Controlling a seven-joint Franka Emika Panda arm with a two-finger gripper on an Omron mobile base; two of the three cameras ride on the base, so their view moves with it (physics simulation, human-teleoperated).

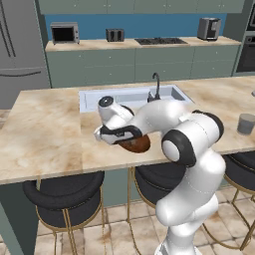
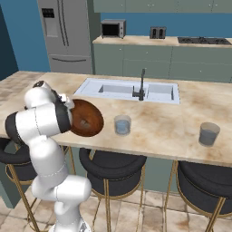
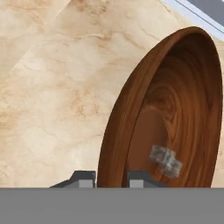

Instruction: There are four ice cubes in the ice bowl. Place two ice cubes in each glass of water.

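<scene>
A: Why do the fingers point(image 3: 88, 178) stand one on each side of the ice bowl point(image 3: 175, 109) wall?

B: They are clamped on its rim, I judge to carry the bowl whole. Ice cubes point(image 3: 165, 160) lie inside. The bowl sits near the tabletop point(image 2: 163, 127) front edge; one glass point(image 2: 122, 124) just beside, the other glass point(image 2: 209, 134) well apart.

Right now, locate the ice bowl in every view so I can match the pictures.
Left base view: the ice bowl sits at lower centre on the counter's near edge, largely hidden behind the arm.
Right base view: it sits left of centre on the counter, beside the arm.
Hand view: it spans the right half, seen edge-on, with the pincer straddling its rim.
Shared landmark: the sink behind the bowl.
</scene>
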